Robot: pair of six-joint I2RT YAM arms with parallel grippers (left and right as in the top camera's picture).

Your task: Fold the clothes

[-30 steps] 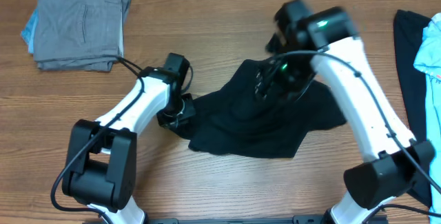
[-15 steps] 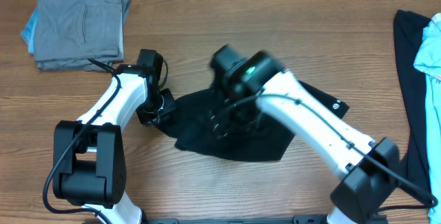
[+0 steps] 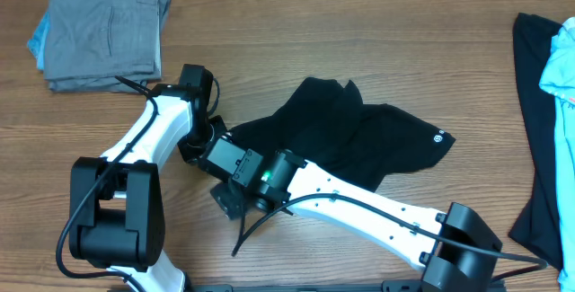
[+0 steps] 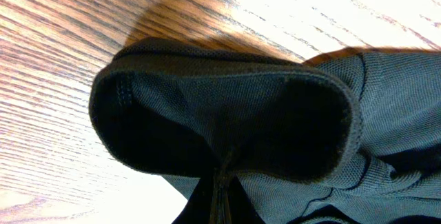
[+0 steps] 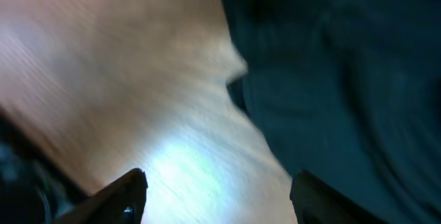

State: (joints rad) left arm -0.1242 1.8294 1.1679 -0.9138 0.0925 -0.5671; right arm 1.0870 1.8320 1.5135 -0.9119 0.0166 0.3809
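Black shirt (image 3: 359, 139): lies crumpled on the table (image 3: 296, 31). It starts at the left jaws and spreads away from them to their right side.
Hem (image 4: 227, 114): a folded black edge with stitching, very close in front of the left jaws.
Left jaws: together, clamped on the edge of the black shirt; the fingers show in front of the cloth.
Right jaws: apart; the fingertips (image 5: 127, 193) are blurred. Only bare wood shows between them, with dark cloth beyond them on one side.
Right arm (image 3: 359, 207): reaches across, so the right jaws stand just beside the left jaws.
Logo (image 3: 437, 135): small, white and round, on the shirt part farthest from both jaws.
Grey garment (image 3: 103, 31): folded, well apart from the left jaws.
Light blue garment (image 3: 561, 67): on a second black garment (image 3: 539, 130), well apart from the right jaws.
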